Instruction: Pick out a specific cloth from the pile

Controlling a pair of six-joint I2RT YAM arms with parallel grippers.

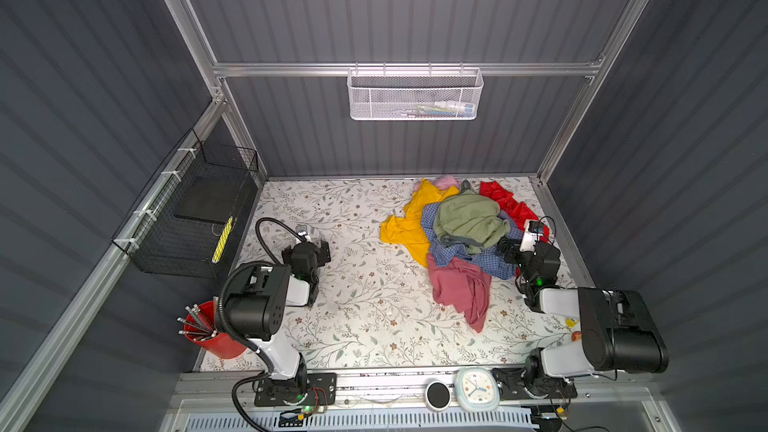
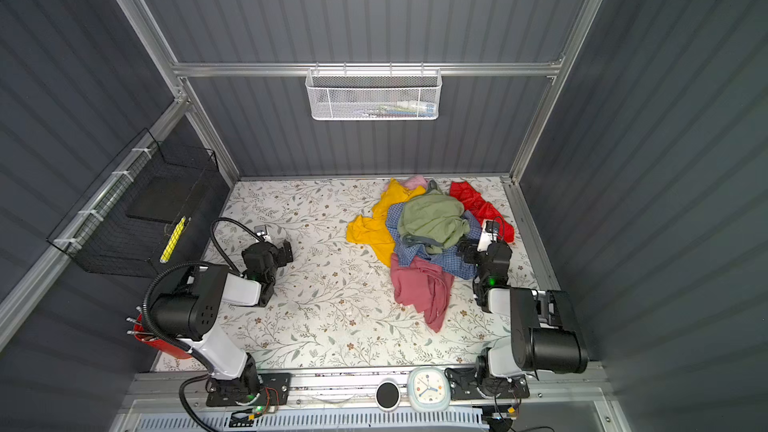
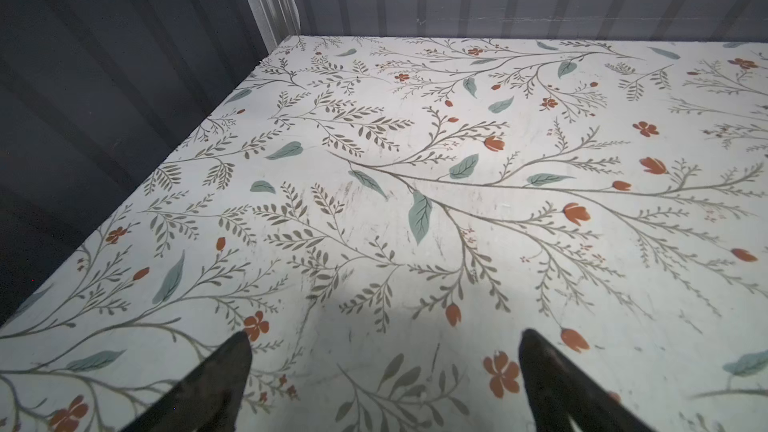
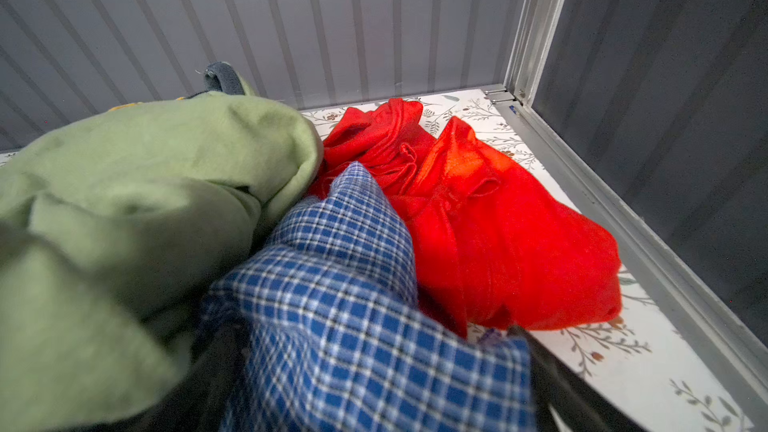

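The dusty rose-pink plain fabric cloth (image 1: 457, 290) lies at the near edge of the pile (image 1: 467, 222) of mixed garments. It is mostly spread on the floral-print bench (image 1: 365, 326), its far end tucked under the blue-checked shirt (image 1: 488, 263). No pincer touches it, so the pick looks not yet begun, i.e. reach, pinch and pull-free are all left to do. The right pincer (image 1: 505, 250) sits at the pile's right side, jaws wide apart w/ checked fabric bunched btwn them in the wrist view, not clamped as far as I can tell. The left pincer (image 3: 384, 338) hovers over bare bench well apart from the pile, released, nothing in it. In the way: the checked shirt overlaps the rose cloth and the sage green garment (image 1: 469, 218) sits atop that, so a pull prob. drags both. The mustard yellow garment (image 1: 409, 224), bright red cloth (image 4: 498, 222) and small pale pink fluffy piece (image 1: 446, 181) lie further back, clear of it.
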